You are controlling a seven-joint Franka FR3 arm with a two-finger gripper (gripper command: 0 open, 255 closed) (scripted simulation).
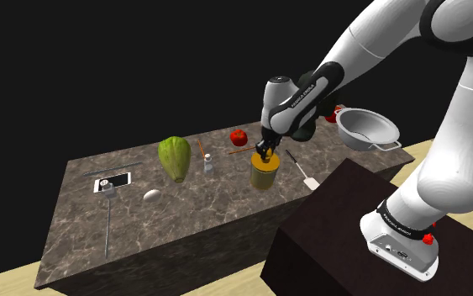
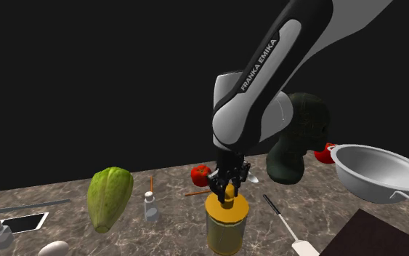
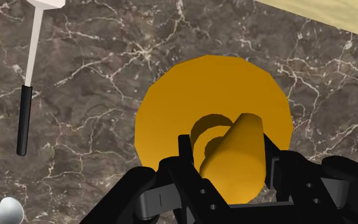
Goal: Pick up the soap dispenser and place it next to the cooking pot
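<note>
Nearest: dark stand [image 1: 327, 227], bearing the arm. Next: marble-patterned counter [image 1: 184, 223]. Standing upright on it was a yellow soap dispenser [image 1: 265, 175]. The black gripper [image 1: 265, 151] hung directly above, its fingers pinching the pump head from both sides. A white spatula [image 1: 302, 171] with a black handle lay just beside the dispenser. Farther back: red tomato [image 1: 239, 136]. Off to the right: grey cooking pot [image 1: 367, 128], well apart from the dispenser.

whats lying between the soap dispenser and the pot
A spatula, black handle and white blade, lies between the yellow soap dispenser and the grey pot; the second exterior view shows it.
</note>
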